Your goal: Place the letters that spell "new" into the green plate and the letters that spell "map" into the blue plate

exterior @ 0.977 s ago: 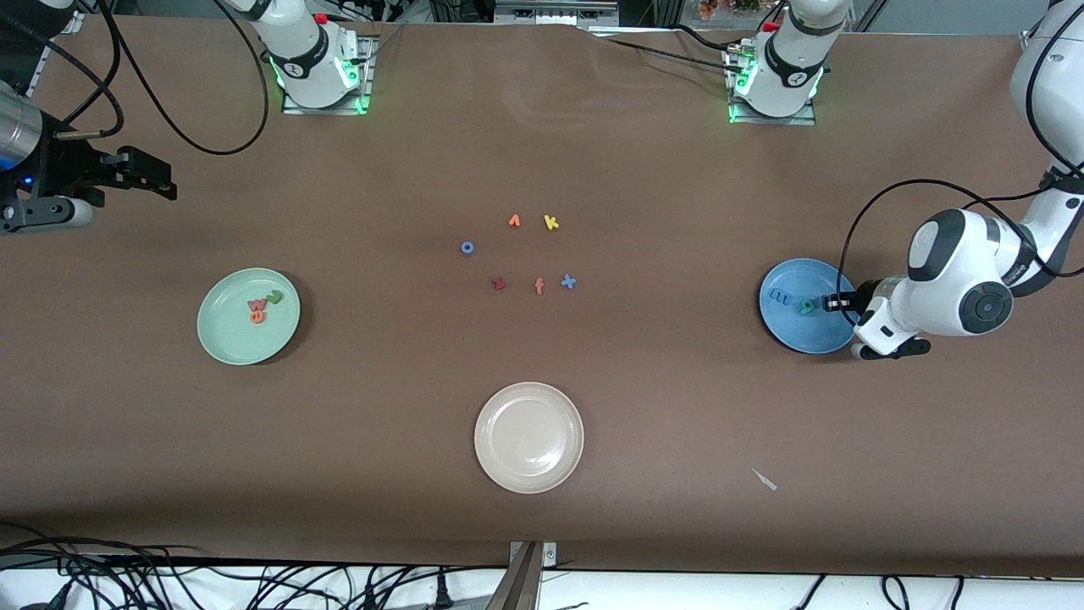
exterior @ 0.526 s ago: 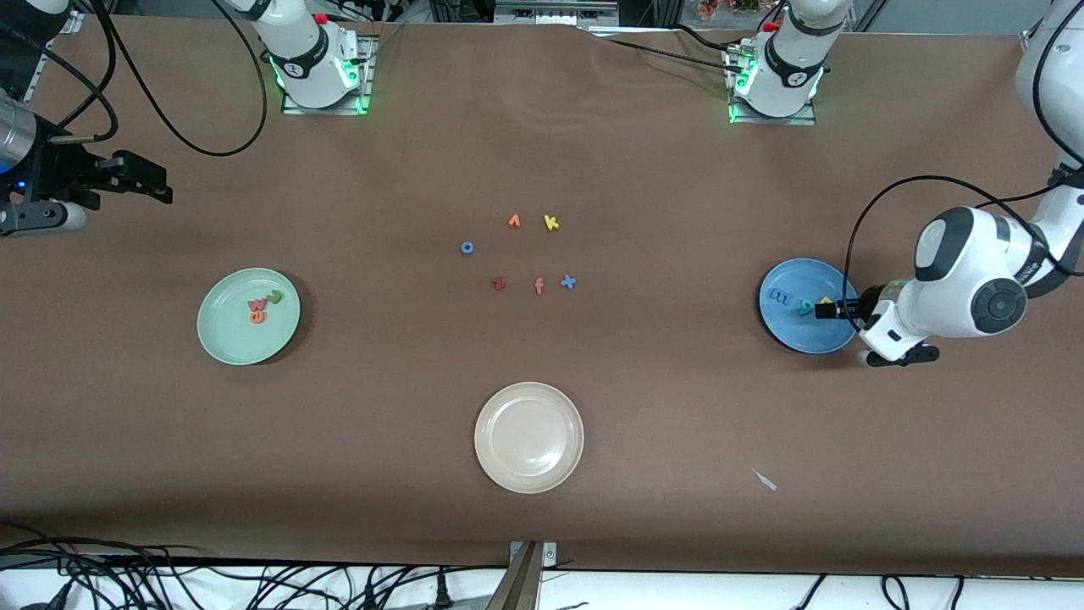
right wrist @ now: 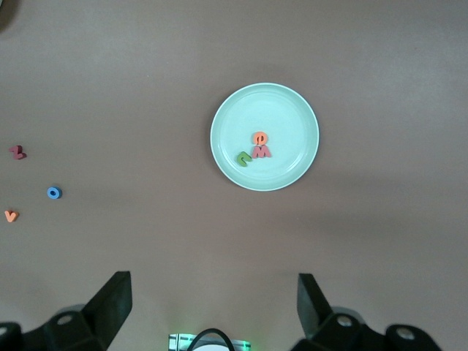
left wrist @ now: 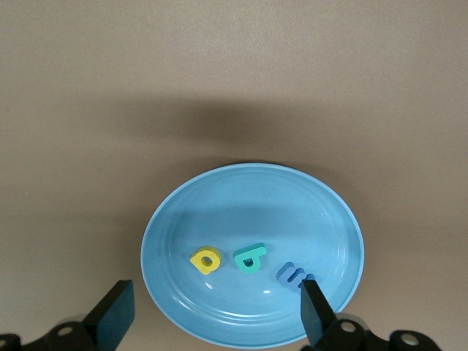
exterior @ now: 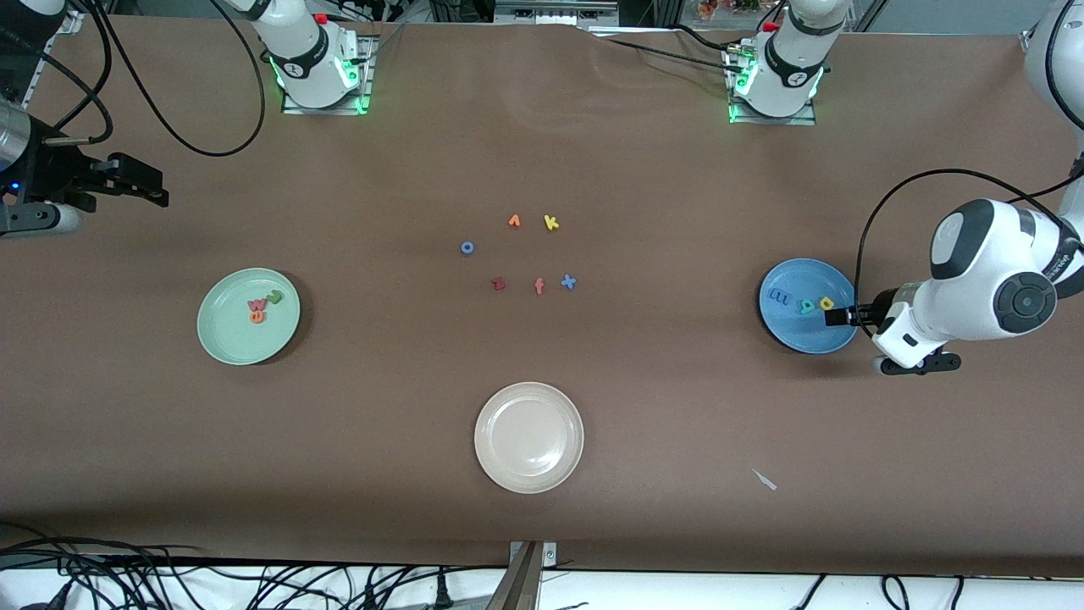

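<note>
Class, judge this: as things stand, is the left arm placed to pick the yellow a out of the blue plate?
Probably yes. The left gripper hangs open over the blue plate, and the yellow a lies uncovered, apart from the teal p.

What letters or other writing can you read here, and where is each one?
"m", "p", "a": foam letters in the blue plate.
"w", "e", "n": foam letters in the green plate.
"k", "o", "f", "x": loose on the table.
Orange and red pieces: unclear.
No printed labels are readable.

Glossy blue plate (left wrist: 252,212); matt foam letters (left wrist: 248,259); matt brown table (exterior: 542,381) covering.
</note>
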Tool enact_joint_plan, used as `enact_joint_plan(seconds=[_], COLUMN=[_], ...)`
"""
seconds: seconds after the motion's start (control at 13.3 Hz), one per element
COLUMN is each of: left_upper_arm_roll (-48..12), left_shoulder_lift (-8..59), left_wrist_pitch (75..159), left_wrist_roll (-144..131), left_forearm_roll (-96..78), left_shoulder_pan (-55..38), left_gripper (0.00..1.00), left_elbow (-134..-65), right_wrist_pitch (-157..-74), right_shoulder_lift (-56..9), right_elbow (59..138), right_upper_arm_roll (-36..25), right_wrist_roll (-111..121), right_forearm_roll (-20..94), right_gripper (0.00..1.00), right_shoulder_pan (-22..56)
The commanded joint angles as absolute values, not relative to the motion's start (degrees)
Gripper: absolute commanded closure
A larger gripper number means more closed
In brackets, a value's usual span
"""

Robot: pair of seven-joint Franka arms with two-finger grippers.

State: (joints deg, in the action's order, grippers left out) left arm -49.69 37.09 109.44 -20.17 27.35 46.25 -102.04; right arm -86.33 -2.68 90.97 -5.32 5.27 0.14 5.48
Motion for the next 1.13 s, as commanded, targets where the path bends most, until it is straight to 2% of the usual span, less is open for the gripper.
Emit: enact_joint_plan(seconds=[0.0,0.15,0.68,1.05], left_upper_arm_roll=[-49.75,-50.36,-56.25,-55.02], left_shoulder_lift=[36.83,36.48,35.16,35.06], left_wrist_pitch=[108.37,108.37,102.74,99.49], left_wrist_roll=[-20.39,-20.56,-24.25,-27.68], left_forearm_roll=[28.21,28.04,28.48,28.83], left_shoulder_pan=[45.97,45.97,45.79,39.13], left_gripper=[0.0,0.0,0.0,0.0], left_elbow=[-101.16,-100.11,-88.95,-81.58], right_wrist_pitch=[-85.78,-85.69,-85.34,-85.25], right_shoulder_lift=[-3.52,-3.52,-3.52,-3.52], right_elbow=[89.21,89.21,89.21,89.21], right_upper_arm_roll=[-4.57,-4.57,-4.57,-4.57], right_wrist_roll=[4.75,4.75,4.75,4.75], right_forearm_roll=[-0.62,-0.53,-0.53,-0.53], right_gripper=[0.0,0.0,0.0,0.0], right_shoulder_pan=[4.83,4.75,4.75,4.75])
